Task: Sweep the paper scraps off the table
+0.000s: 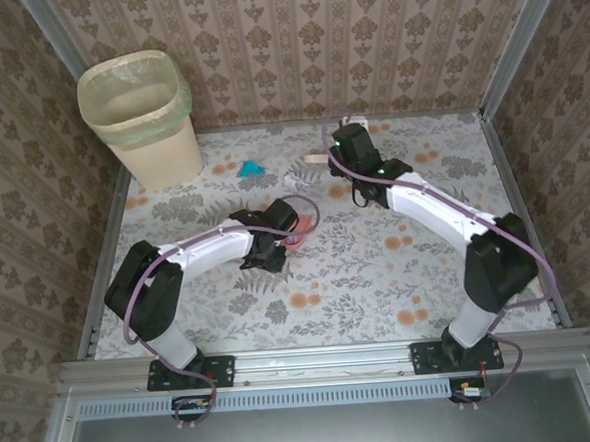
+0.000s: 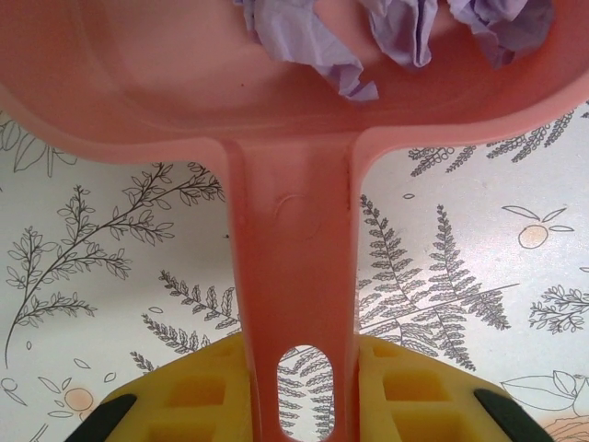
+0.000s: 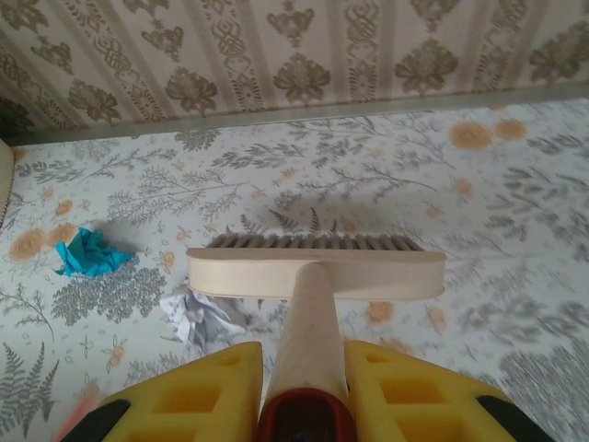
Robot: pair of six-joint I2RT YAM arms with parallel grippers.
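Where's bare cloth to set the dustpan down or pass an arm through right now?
Free: the table between the left arm and right arm, up to the near rail; also the far right corner beside the right rail. Crowded: from the bin to the brush, where the teal scrap, white scrap and dustpan are.

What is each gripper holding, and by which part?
Left gripper: the pink dustpan, by the end of its handle. Right gripper: the brush, by its handle.
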